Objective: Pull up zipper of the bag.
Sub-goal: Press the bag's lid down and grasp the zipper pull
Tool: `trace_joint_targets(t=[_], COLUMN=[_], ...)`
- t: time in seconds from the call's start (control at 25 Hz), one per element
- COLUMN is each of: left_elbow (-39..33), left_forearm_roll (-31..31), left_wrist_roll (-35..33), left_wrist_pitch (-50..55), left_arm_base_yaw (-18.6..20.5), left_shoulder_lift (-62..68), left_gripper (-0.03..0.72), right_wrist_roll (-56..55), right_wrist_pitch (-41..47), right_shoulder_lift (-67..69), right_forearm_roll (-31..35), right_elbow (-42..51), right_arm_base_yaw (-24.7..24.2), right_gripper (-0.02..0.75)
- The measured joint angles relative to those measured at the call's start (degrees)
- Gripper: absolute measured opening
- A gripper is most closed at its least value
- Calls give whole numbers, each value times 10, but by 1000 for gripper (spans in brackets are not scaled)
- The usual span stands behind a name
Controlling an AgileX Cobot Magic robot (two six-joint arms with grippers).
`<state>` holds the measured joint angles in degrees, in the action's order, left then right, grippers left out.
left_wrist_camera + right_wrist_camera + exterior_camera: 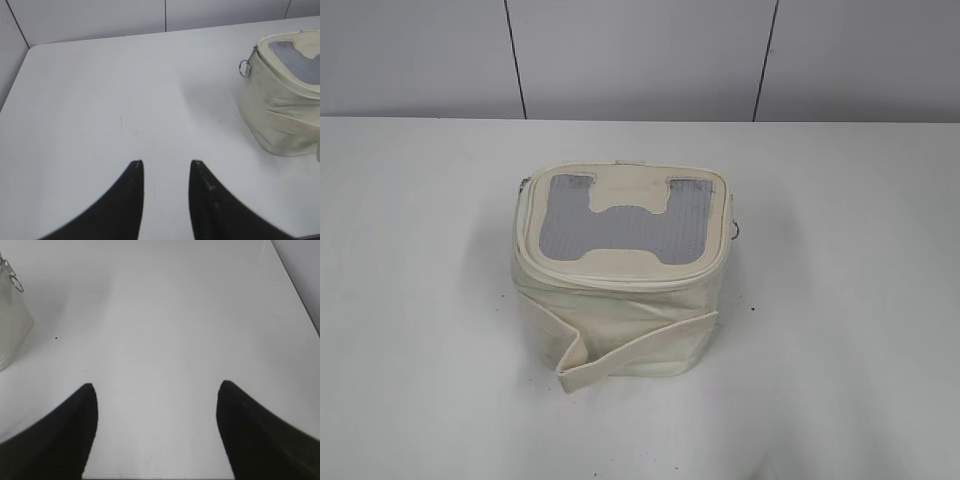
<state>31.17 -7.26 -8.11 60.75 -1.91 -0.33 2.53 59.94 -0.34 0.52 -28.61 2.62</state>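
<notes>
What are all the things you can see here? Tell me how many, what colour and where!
bag: one, cream-white, standing in the middle of the table.
mesh window: one, grey, on the bag's top, with a cream patch across it.
strap: one, cream, flat, across the bag's front side, its folded end on the table.
zipper: one, cream track round the edge of the top panel.
ring pulls: two seen, silver, one at each end of the bag.
table: one, white, under everything.
wall: pale grey panels behind the table.
left gripper: one, black, open, empty, over bare table.
right gripper: one, black, wide open, empty.
</notes>
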Motion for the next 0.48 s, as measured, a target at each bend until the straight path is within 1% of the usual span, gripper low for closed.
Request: trace_joint_targets(t=[0.48], left_elbow=[0], left_forearm_roll=[-1], left_wrist_roll=[0], left_wrist_pitch=[-1], left_arm_base_yaw=[0], left_shoulder_lift=[2], left_gripper=[244], right_wrist_roll=[0], right_wrist_pitch=[0], right_shoulder_lift=[0], right_forearm_roll=[-2], right_elbow=[0], right_arm_base_yaw=[0], right_gripper=[575])
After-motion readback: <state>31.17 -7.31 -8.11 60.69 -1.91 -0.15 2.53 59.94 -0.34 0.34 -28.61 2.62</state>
